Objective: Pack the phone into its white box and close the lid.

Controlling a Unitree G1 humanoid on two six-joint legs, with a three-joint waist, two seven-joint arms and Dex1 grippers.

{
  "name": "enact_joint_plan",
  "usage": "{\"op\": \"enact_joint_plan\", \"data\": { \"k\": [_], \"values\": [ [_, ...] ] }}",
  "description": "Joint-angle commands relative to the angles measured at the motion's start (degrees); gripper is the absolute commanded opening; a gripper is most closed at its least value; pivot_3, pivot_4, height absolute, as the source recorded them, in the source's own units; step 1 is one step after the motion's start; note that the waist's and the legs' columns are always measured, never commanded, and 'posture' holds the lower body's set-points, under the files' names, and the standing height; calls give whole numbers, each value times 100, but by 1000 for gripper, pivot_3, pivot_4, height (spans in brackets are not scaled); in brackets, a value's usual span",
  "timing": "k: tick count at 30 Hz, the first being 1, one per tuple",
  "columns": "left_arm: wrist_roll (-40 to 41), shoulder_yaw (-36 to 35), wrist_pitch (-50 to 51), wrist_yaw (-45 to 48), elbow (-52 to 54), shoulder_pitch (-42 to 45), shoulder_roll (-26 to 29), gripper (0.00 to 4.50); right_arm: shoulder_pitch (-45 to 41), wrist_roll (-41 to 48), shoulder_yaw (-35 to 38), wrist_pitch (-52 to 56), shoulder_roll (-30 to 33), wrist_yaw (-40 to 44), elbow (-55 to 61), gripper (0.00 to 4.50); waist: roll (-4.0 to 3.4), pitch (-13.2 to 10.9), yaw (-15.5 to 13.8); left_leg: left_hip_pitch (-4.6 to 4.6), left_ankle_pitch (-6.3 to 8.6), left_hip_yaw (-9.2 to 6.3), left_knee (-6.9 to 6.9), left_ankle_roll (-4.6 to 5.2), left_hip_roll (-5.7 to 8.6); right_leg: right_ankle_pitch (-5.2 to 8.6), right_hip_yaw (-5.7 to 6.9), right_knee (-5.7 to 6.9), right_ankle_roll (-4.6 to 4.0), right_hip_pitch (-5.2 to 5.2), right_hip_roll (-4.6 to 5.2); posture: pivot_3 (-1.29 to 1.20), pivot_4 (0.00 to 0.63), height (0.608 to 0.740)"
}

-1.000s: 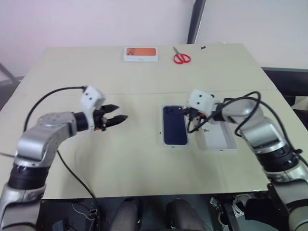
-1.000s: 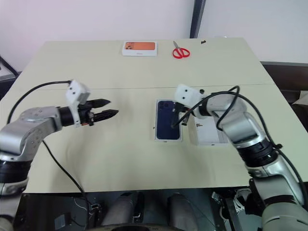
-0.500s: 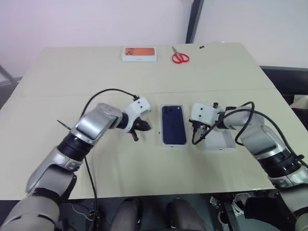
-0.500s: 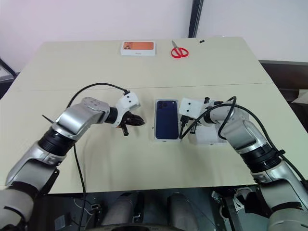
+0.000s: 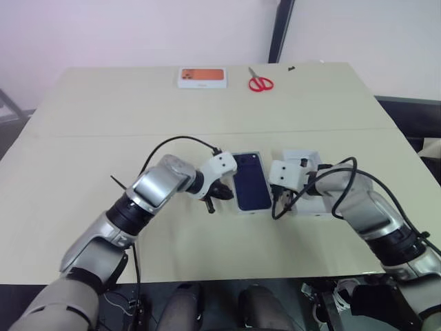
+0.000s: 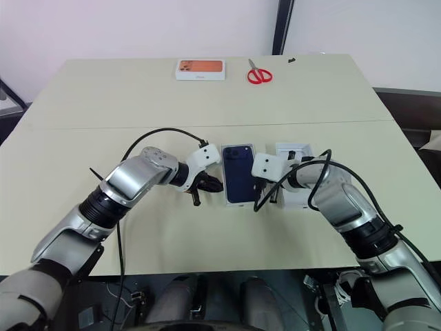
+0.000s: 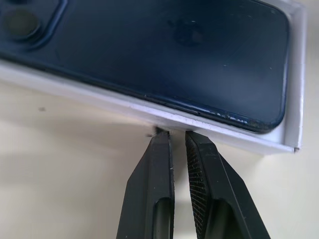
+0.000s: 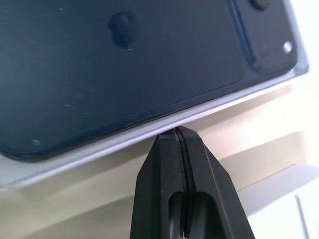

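The phone (image 6: 240,181) lay in the white box (image 7: 209,130). The left gripper (image 7: 173,135), nearly closed and empty, touched one side; the right gripper (image 8: 176,132), closed and empty, touched the other

Lighting is bright and even, with soft shadows under the arms. The phone (image 7: 164,55) shows mild glare (close-range surfaces slightly blurred).

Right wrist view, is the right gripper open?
No, the right gripper has its two black fingers pressed together, tips at the edge of the white box that holds the phone.
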State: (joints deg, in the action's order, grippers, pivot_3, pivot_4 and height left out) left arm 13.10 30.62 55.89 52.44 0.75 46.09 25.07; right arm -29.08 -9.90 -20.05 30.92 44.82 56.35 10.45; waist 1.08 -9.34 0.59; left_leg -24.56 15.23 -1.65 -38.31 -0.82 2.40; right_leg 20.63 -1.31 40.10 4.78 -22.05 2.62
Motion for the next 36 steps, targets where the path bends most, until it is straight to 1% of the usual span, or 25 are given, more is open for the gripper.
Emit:
{"op": "enact_joint_plan", "data": {
  "k": [1,10,16,19,24,27,31,32,34,36],
  "values": [
    [251,134,68,213,460,-164,-188,533,128,245,73,-31,100,296,719,0,-1,1,-2,0,0,0,0,0,0,0,0,0,0,0,0,0,150,740],
    [431,221,388,450,1213,-463,-83,533,825,433,271,380,550,700,1787,0,-1,1,5,4,1,-3,1,1,0,0,0,-2,0,6,0,0,150,740],
    [467,187,547,400,1410,-577,-20,533,960,398,331,589,618,667,1988,0,-1,1,4,6,1,-3,1,2,0,0,0,-2,0,9,0,0,150,740],
    [428,49,519,334,1404,-615,71,533,930,428,507,579,736,679,1926,0,-1,1,4,7,1,-3,0,2,0,0,1,-2,0,10,0,0,150,740],
    [532,-495,512,196,1282,-609,256,533,845,839,1052,819,957,833,1987,0,-1,0,5,6,1,-3,1,2,0,0,1,-2,0,9,0,0,150,740],
    [575,-861,528,37,1103,-621,337,490,793,1165,1447,1055,1098,889,1980,827,-1,0,4,7,2,-4,1,4,0,0,1,-2,0,9,0,0,150,740],
    [531,-1122,433,-224,762,-631,261,490,653,1349,1730,1335,1095,641,1788,2778,-1,0,-5,8,13,-4,-1,22,0,0,2,-3,0,12,0,0,150,740],
    [484,-1191,324,-327,669,-638,216,490,586,1400,1795,1532,1031,528,1744,2778,-1,0,-6,7,12,-4,-1,22,0,0,3,-3,0,12,0,0,150,740],
    [473,-1493,-21,-575,458,-618,29,490,323,1573,1836,2491,867,282,1668,2778,-1,0,0,7,10,-4,-2,18,0,0,2,-2,0,12,1,0,150,740],
    [538,-1925,-672,-757,363,-616,-177,490,59,1741,1856,3396,647,10,1571,2778,-1,0,1,7,8,-4,-3,14,0,0,3,-2,0,11,0,0,150,740]
  ]
}}
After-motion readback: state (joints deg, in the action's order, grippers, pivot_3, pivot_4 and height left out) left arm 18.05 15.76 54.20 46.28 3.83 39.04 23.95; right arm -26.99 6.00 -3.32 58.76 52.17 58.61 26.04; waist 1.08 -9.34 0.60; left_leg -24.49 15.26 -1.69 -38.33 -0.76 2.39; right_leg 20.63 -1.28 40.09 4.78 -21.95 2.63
